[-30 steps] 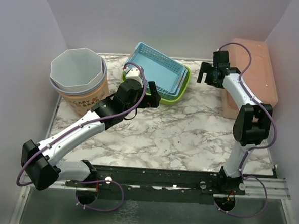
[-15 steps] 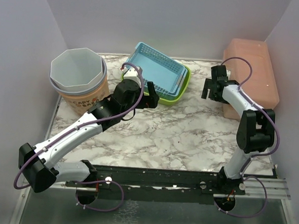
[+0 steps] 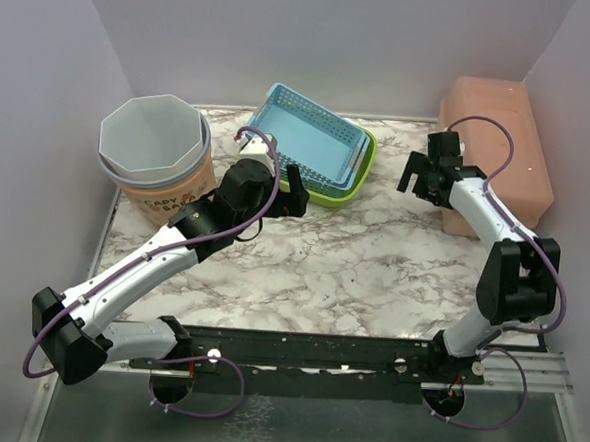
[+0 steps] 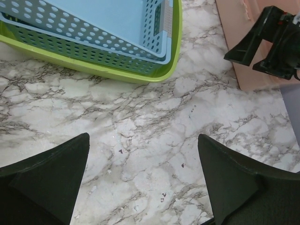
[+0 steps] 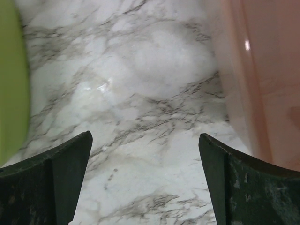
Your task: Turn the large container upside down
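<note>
Left arm [image 3: 152,257] extended toward centre, left gripper [image 3: 297,191] spread wide, empty, right gripper [image 3: 418,180] spread wide, empty, beside pink container [image 3: 495,143], upper right.

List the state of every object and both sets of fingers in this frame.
pink container: on the table, no opening visible from above, not gripped
paper tub: upright, open, holding a white bowl
blue basket: open side up, empty, nested in the green basket
green basket: open side up, holding the blue basket
left gripper: fingers open, holding nothing
right gripper: fingers open, holding nothing, beside the pink container
</note>
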Robot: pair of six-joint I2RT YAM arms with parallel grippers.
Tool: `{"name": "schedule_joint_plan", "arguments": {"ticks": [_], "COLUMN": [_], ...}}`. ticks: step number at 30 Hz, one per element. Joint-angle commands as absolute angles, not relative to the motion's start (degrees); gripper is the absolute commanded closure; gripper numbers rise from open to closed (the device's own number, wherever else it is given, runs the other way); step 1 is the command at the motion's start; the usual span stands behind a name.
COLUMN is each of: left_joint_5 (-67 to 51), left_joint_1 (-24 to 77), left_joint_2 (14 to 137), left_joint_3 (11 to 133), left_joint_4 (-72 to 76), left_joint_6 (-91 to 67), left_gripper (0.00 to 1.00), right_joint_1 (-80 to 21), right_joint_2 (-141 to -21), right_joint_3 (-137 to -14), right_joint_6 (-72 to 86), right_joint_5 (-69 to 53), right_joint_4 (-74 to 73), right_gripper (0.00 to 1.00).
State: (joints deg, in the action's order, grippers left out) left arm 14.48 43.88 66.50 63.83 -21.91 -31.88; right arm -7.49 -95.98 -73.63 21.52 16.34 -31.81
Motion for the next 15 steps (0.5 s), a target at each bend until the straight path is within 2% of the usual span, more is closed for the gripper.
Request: {"name": "schedule_joint_plan", "arguments": {"ticks": [1, 6, 12, 15], "left_joint_5": [19.0, 19.7, 17.4, 19.1], "left_joint_1": [43.8, 42.9, 42.8, 42.8], "left_joint_2": [66.3, 71.5, 71.2, 67.8], "left_joint_3": [63.5, 68.8, 68.0, 63.9], "left_joint_4": [-22.7, -24.5, -24.6, -24.6], "left_joint_6": [-31.1, -33.7, -36.5, -37.6], "left_gripper": [0.01, 0.01, 0.01, 0.01], "right_joint_1": [-7.3, -7.8, -8.7, -10.0], "right_joint_2": [-88.7, -86.2, -92.7, -96.7], "right_joint_3": [-71.1, -67.6, -69.4, -73.4], "right_joint_6": [24.5, 34.4, 44.8, 46.0], "right_joint_5": [-3.2, -15.8, -26.7, -27.1], "right_joint_4": [-25.6, -16.5, -6.0, -6.0], "right_gripper": [0.0, 0.01, 0.16, 0.19]}}
